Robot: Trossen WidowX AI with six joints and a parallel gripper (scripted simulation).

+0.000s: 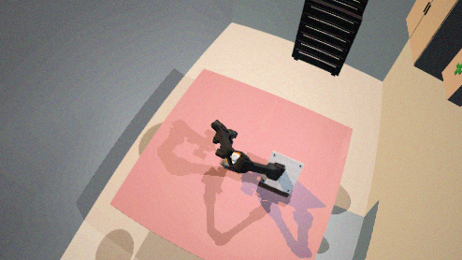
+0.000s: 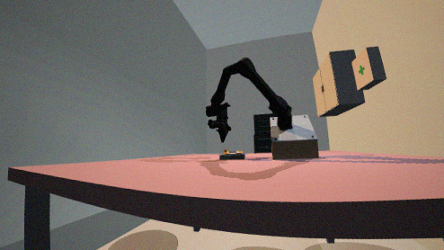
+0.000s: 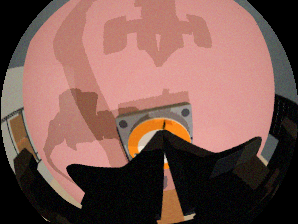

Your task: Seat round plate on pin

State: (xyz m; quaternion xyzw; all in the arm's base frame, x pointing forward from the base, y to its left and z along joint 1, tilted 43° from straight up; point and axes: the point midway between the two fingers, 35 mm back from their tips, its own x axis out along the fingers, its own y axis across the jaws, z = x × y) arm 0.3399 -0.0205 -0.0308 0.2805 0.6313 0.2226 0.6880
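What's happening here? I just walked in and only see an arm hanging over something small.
A single robot arm has its gripper shut on nothing, pointing down above a round orange plate that sits on a small grey base on the pink mat. In the side view there is a clear gap between them, so nothing touches the plate yet. Whether the plate lies flat cannot be told.
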